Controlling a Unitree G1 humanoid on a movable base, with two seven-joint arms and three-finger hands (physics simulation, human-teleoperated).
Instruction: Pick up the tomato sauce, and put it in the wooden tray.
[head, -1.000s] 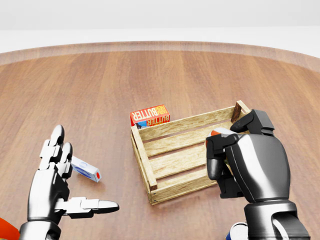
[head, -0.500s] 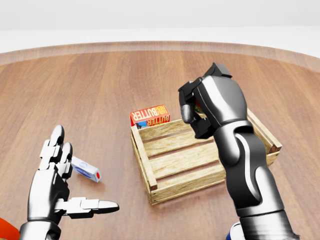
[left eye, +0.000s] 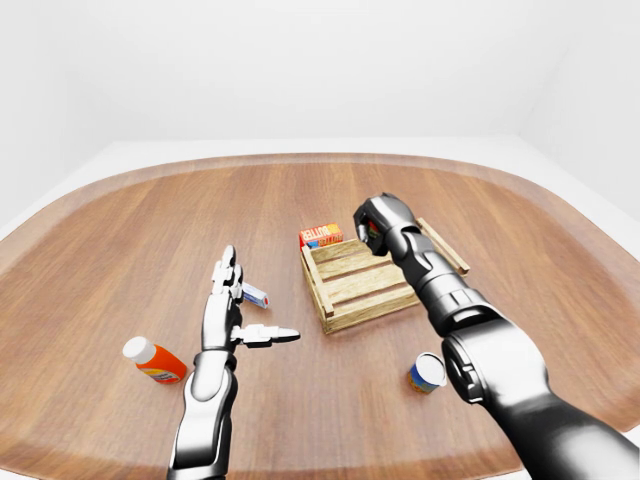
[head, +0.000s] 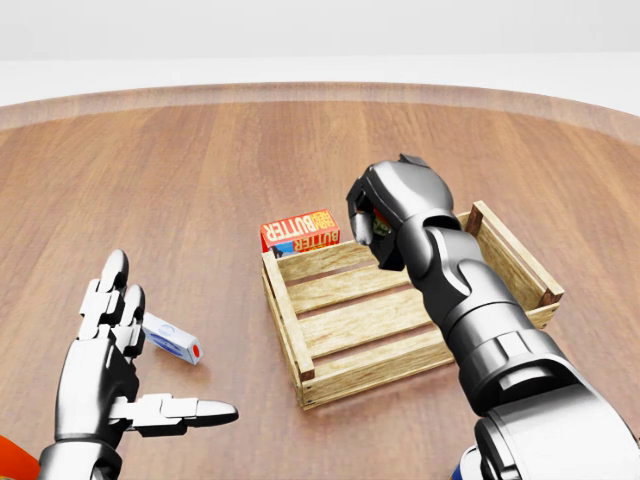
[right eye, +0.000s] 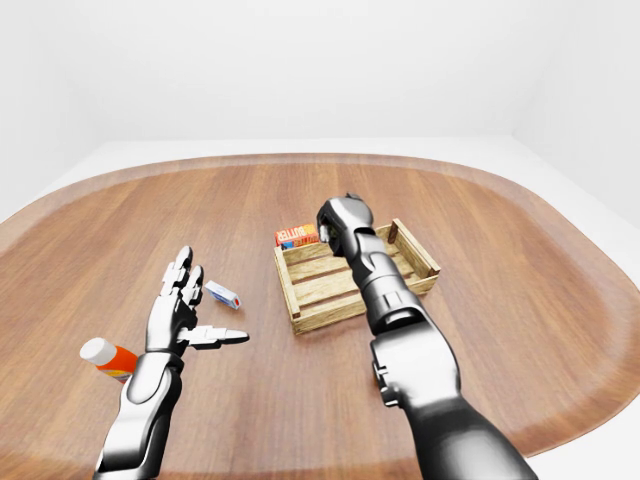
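Right hand curled around the tomato sauce above the middle of the wooden tray's far edge.

Left-eye view: the right hand (left eye: 381, 222) is closed around the tomato sauce (left eye: 373, 229), held over the wooden tray (left eye: 333, 312); only a red sliver shows, so its long axis cannot be told. A butter box (left eye: 321, 235) lies just beyond the tray, a small can (left eye: 427, 373) below it, an orange bottle (left eye: 154, 361) far left.
Head view: the left hand (head: 112, 371) hovers with fingers spread, holding nothing, left of the tray; a small white tube (head: 172, 339) lies just beside it. Half a second ago the right hand was higher and further right; it has dropped toward the middle of the tray's far edge.
Right-eye view: the same arrangement.
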